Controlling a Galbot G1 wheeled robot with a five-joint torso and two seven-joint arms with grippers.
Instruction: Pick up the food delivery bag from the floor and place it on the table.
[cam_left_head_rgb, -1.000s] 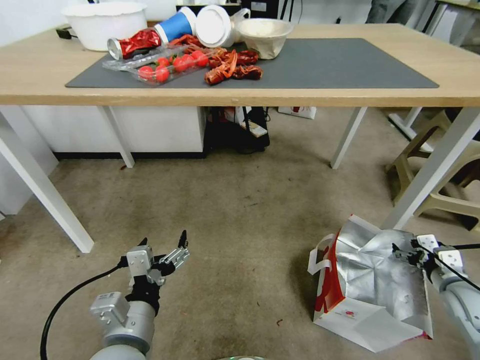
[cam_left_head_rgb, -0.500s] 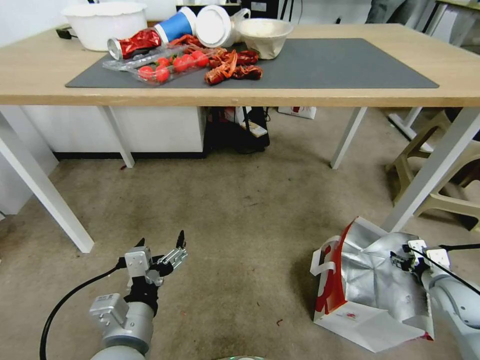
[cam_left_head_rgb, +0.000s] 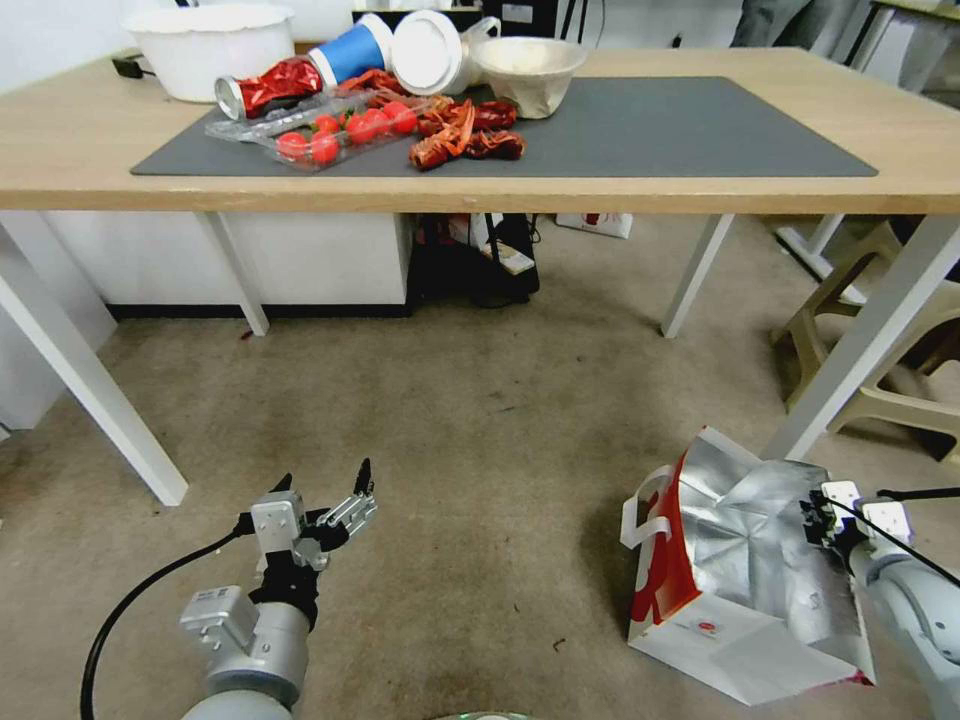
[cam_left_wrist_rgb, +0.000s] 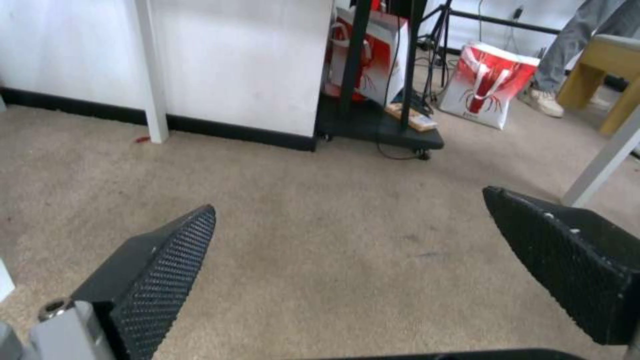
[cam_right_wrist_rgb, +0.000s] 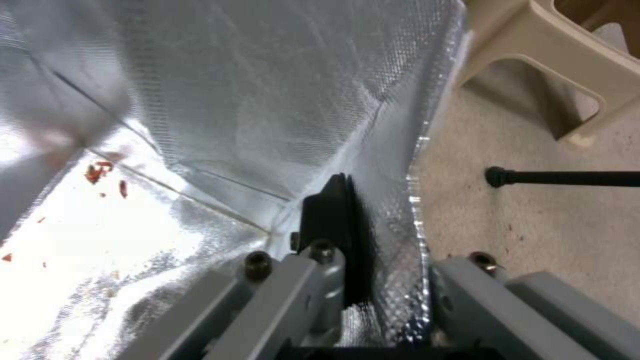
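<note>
Food delivery bag (cam_left_head_rgb: 742, 575) sits on floor (cam_left_head_rgb: 480, 430) lower right, right gripper (cam_left_head_rgb: 822, 515) pinching its foil-lined right wall at the rim. Bag's mouth opens upward, long axis running toward the frame's lower right. Left gripper (cam_left_head_rgb: 325, 487) spread wide, lower left, holding nothing.

The left gripper (cam_left_head_rgb: 322, 487) has black tapered jaws with dimpled textured pads, silver metal brackets and a rounded grey wrist trailing a black cable. The right gripper (cam_left_head_rgb: 822, 512) shows pale grey housings, dark screw heads and a thin black cable.
</note>
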